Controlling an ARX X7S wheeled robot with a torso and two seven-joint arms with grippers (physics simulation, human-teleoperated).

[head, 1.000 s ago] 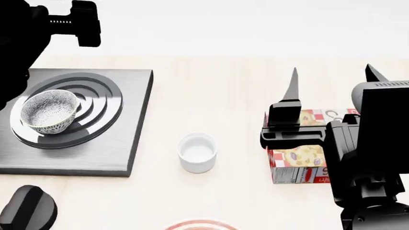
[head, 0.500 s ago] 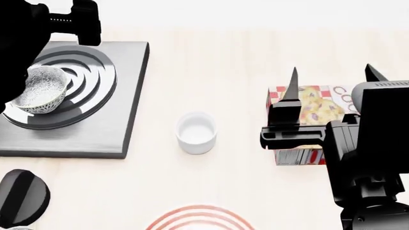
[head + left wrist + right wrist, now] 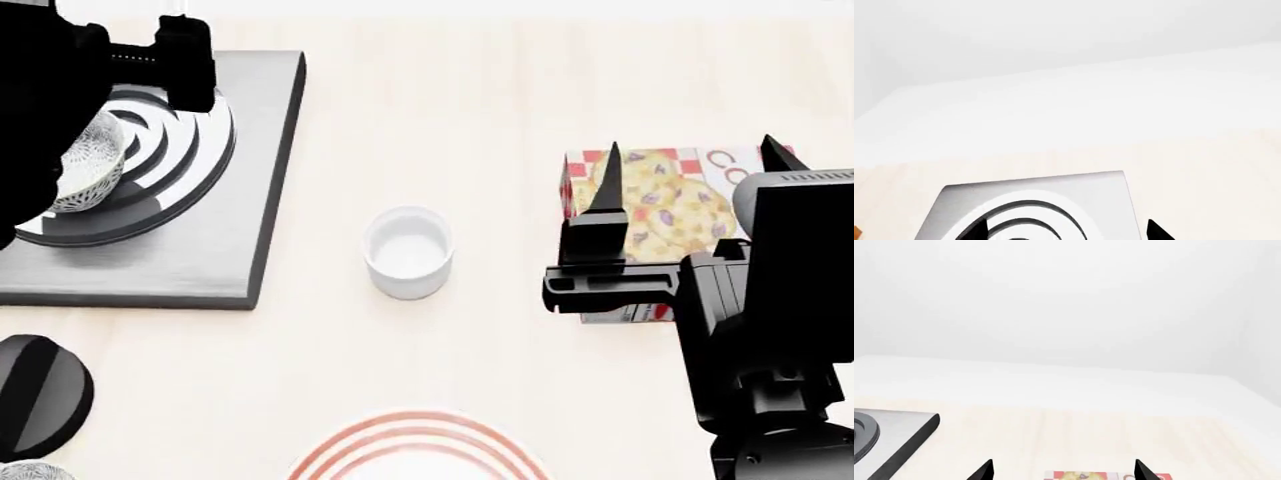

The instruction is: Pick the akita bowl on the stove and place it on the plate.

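While the plate [image 3: 416, 450] waits at six o'clock of the head view, only its red-ringed far rim showing, the right gripper [image 3: 687, 165] hangs idle at three o'clock, its fingers spread and empty above a printed box [image 3: 654, 200]. A plain white cup [image 3: 408, 250] stands mid-table. At ten o'clock the akita bowl [image 3: 87, 170] sits on the stove [image 3: 254, 170], half hidden by the left arm; I cannot tell how the left gripper stands. It should descend squarely over the bowl's rim and close on the wall.
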